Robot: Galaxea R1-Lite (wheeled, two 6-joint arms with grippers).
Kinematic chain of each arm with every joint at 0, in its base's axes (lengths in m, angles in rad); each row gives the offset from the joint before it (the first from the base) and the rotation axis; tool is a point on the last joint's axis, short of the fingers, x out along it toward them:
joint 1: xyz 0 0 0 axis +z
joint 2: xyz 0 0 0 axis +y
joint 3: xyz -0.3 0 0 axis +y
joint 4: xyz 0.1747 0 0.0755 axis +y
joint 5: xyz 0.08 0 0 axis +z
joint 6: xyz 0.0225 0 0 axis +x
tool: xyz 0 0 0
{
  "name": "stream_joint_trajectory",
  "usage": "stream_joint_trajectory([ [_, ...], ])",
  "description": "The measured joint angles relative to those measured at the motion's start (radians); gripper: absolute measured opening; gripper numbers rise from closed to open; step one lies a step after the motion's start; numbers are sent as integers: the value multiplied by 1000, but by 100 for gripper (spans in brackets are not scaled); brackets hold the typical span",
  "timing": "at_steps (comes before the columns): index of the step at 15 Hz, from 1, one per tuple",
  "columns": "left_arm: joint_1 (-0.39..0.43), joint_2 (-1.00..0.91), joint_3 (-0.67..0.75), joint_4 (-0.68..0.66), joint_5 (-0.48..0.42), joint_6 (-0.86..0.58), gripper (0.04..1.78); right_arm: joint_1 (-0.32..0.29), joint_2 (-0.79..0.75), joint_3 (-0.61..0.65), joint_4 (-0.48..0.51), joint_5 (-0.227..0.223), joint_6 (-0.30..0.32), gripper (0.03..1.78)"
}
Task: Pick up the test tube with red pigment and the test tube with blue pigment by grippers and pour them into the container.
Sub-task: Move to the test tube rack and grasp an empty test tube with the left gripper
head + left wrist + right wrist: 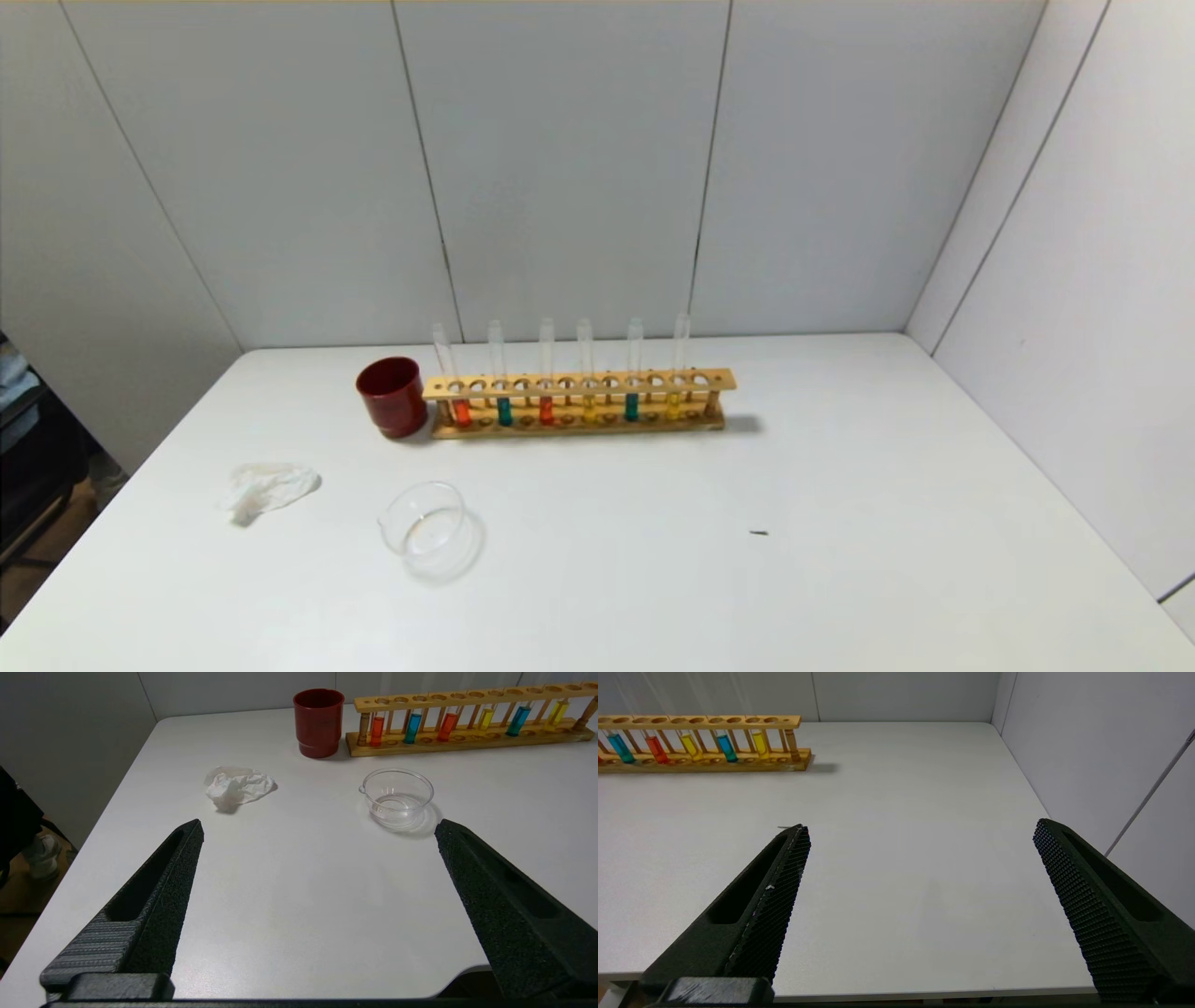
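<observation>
Red-pigment tube [460, 408] stands upright at the 9 o'clock end of the wooden rack [579, 383], long axis vertical, mouth up; the blue-pigment tube [504, 409] stands beside it toward 3 o'clock. Both my left jaws [319, 828] and right jaws [922, 833] hang released over the near counter [840, 523], holding nothing. Risk: look-alike neighbours, a deeper red [546, 409] and second teal tube [632, 406], invite a wrong pick; thin glass may slip, I think. The container [429, 530] waits at 7 o'clock of the rack.
</observation>
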Motion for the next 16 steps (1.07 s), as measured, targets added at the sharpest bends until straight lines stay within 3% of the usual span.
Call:
stream_joint_trajectory([
  [16, 0, 0, 0, -3, -1, 16, 175, 0, 0, 0, 1, 0, 0, 175],
])
